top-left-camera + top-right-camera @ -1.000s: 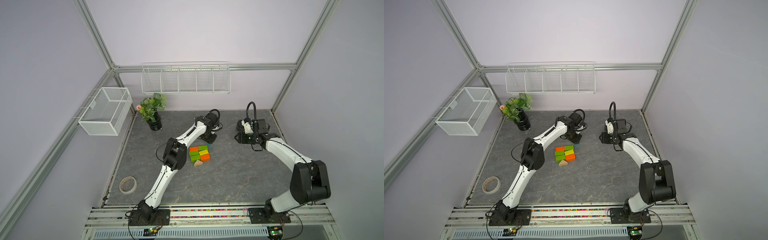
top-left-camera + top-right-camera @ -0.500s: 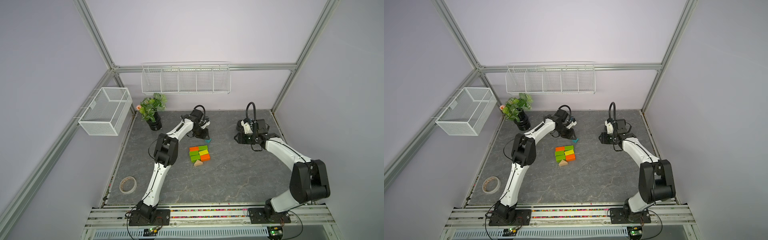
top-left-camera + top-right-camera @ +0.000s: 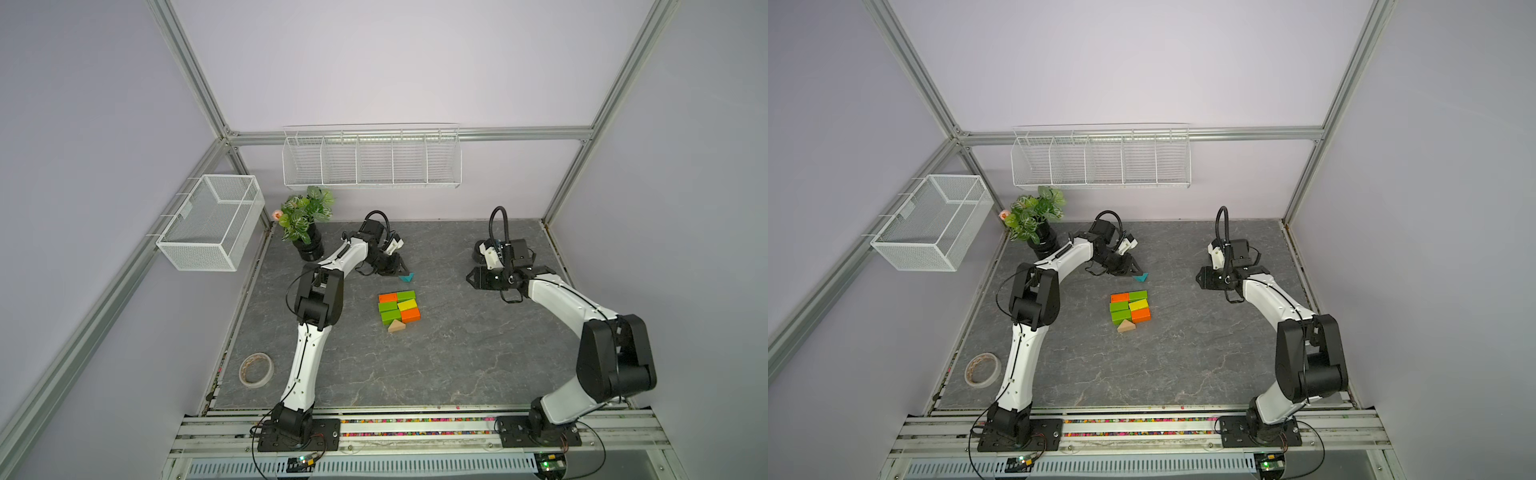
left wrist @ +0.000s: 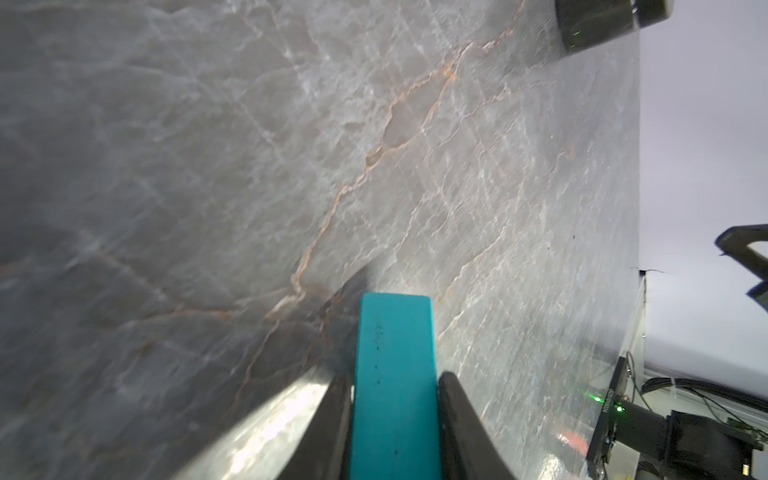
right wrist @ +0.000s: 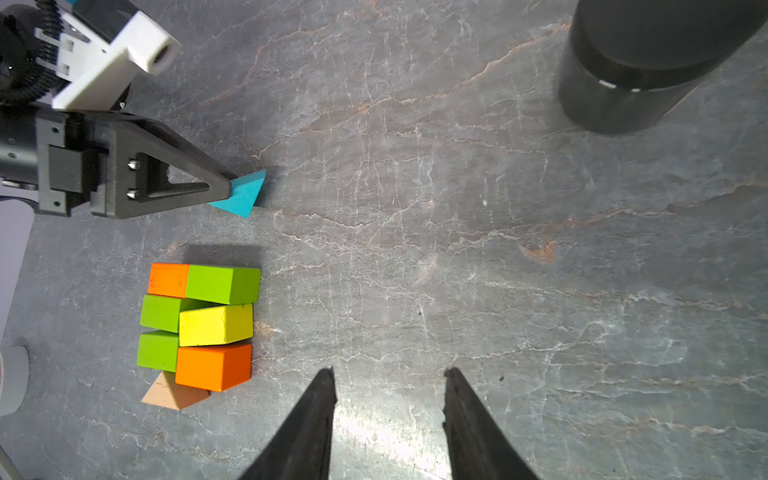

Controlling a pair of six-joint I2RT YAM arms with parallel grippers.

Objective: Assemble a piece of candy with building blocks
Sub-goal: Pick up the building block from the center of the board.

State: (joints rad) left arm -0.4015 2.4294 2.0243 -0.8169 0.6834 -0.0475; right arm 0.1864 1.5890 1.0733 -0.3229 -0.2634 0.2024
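Observation:
Six building blocks [image 3: 398, 307] [image 3: 1129, 307] [image 5: 199, 320], green, orange and yellow, lie as a two-by-three rectangle mid-table. A tan triangle [image 3: 396, 326] [image 5: 172, 395] touches its near end. My left gripper [image 3: 400, 272] [image 3: 1134, 272] [image 4: 395, 376] is shut on the teal triangle [image 3: 406, 277] [image 3: 1140, 277] [image 4: 395, 365] [image 5: 243, 193], low over the table just behind the rectangle's far end and apart from it. My right gripper [image 3: 471, 278] [image 3: 1200, 277] [image 5: 388, 370] is open and empty, off to the right of the blocks.
A black round jar [image 3: 478, 251] [image 5: 648, 62] stands behind the right gripper. A potted plant [image 3: 305, 224] is at the back left and a tape roll [image 3: 256, 370] at the front left. A wire basket [image 3: 212, 222] and a wire shelf [image 3: 372, 160] hang on the walls.
The left arm has swung left, its elbow folding outward, and the gripper with the teal triangle has shifted a little left. The right arm has stayed still.

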